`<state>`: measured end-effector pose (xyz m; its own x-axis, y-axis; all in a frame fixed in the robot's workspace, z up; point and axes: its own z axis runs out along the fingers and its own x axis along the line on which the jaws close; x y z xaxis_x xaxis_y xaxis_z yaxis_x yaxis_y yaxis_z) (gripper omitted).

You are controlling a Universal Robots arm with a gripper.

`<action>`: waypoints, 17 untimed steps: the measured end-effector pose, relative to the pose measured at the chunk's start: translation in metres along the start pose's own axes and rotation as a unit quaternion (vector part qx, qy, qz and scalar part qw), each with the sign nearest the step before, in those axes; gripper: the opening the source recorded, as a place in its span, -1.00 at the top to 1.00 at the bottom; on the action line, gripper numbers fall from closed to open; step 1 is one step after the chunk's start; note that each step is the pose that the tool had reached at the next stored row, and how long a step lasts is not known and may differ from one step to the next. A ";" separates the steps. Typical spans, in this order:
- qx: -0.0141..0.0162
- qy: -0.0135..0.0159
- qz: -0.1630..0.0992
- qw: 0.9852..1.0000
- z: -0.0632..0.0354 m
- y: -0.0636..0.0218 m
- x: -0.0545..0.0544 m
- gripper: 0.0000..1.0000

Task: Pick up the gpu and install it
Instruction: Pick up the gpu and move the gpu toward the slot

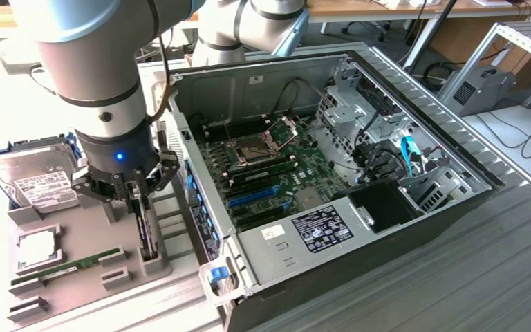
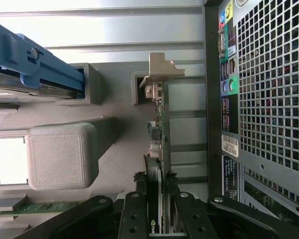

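Wrist view puts the claw (image 2: 157, 211) nearest us, sitting astride the gpu (image 2: 160, 139), though we cannot tell whether it is clamped on the card or merely around it. We see the gpu standing on edge in a slot of the grey holder (image 2: 119, 149), its metal bracket (image 2: 162, 69) at the far end, just beside the computer case (image 2: 269, 99).

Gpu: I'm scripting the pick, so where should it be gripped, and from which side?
Probably from above, pinching the gpu across both flat faces near the fan: it stands on edge in the holder, thin edge up.
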<state>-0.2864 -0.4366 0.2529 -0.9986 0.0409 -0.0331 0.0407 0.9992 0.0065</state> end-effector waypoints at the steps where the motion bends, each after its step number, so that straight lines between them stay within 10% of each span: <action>1: 0.000 0.000 0.000 1.000 0.0001 0.0000 0.000 0.45; 17: 0.000 0.000 0.000 1.000 0.0119 -0.0002 0.002 0.21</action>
<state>-0.2880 -0.4366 0.2409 -0.9986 0.0413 -0.0330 0.0411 0.9991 0.0064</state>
